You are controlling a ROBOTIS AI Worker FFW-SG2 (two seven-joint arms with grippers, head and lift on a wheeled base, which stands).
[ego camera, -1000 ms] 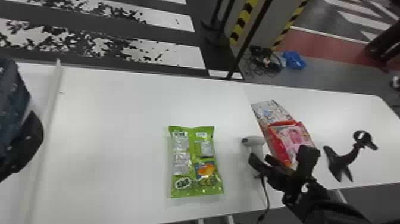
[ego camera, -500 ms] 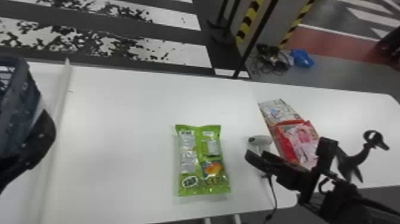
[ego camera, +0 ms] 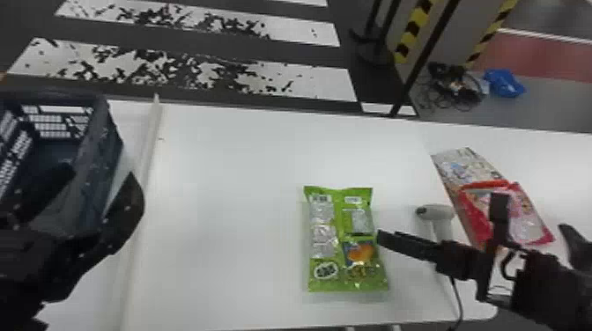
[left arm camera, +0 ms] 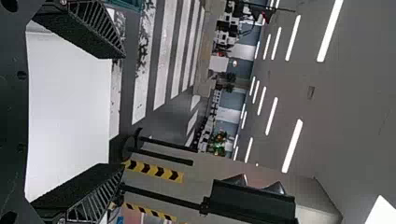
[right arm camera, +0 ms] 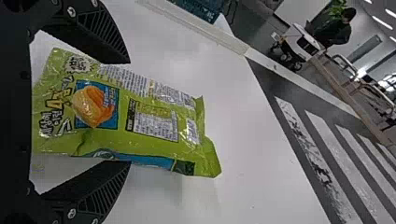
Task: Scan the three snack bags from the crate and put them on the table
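The green snack bag (ego camera: 326, 246) lies flat on the table. My right gripper (ego camera: 440, 220) is just to its right, above the scanner (ego camera: 442, 211), fingers spread. In the right wrist view, the bag's lower end (right arm camera: 60, 116) appears between the fingers of my open right gripper (right arm camera: 129, 112), not clamped. My left gripper (ego camera: 99, 185) stands open at the near side of the dark blue crate (ego camera: 94, 171); the left wrist view shows nothing held by my left gripper (left arm camera: 123, 111). A red and pink bag (ego camera: 519, 211) overlaps a silvery patterned one (ego camera: 469, 169) at the right.
A raised white strip (ego camera: 152, 145) runs along the table (ego camera: 233, 189) beside the crate. The scanner's cable (ego camera: 458, 299) trails toward the near edge. A dark curved stand (ego camera: 572, 242) is partly in view beyond my right gripper.
The head view has turned left, bringing more of the crate into sight. My right gripper has moved left toward the green bag, which stays in place on the table.
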